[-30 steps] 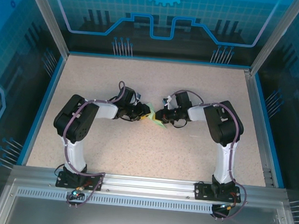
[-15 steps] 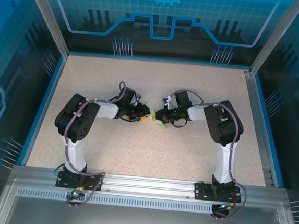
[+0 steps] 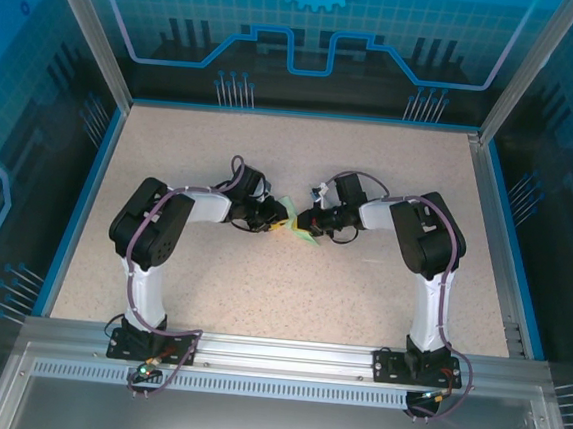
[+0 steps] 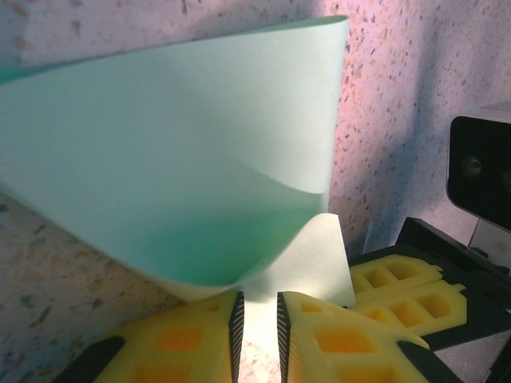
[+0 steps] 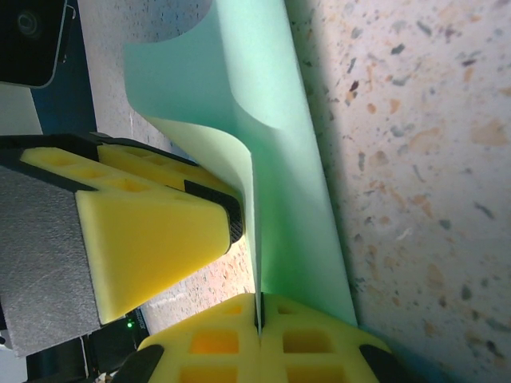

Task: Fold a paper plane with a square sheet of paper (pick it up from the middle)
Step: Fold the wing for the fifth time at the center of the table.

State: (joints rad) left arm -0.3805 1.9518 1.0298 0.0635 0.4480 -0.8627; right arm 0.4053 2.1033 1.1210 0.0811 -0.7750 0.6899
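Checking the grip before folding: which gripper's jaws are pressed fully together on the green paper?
The right gripper: its jaws meet tight on the edge of the paper, while the left gripper shows a narrow gap between its jaws.

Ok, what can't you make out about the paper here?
- Left wrist view: the square sheet of paper runs off the left edge; whether the left gripper actually pinches it is unclear.
- Right wrist view: its top is cut off by the frame.
- Top view: too small to read any folds.
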